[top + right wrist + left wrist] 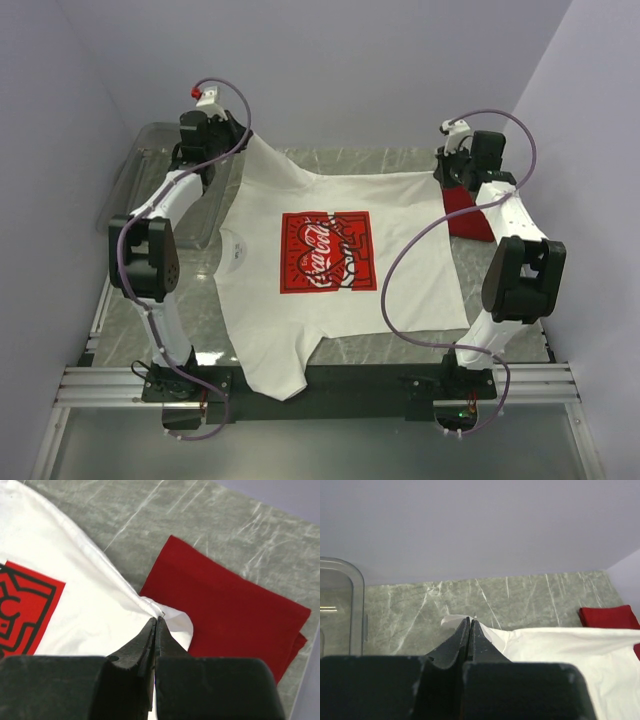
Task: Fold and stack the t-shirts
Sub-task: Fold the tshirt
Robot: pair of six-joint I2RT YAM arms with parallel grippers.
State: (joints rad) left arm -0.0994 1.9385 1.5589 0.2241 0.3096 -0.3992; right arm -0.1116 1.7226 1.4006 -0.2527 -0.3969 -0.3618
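The white t-shirt [300, 300] with the red square graphic [328, 252] lies spread across the table, one sleeve hanging over the near edge. My left gripper [243, 138] is shut on its far left corner; the left wrist view shows the closed fingers [470, 621] pinching white cloth [560, 645]. My right gripper [443, 172] is shut on the far right corner [165, 612], held well above the folded red t-shirt [235, 610], which lies at the table's far right [467, 213].
A clear plastic bin [150, 170] stands at the far left, beside my left arm; its rim also shows in the left wrist view [342, 605]. The grey marble tabletop [360, 160] runs behind the shirt. Walls close in behind and on both sides.
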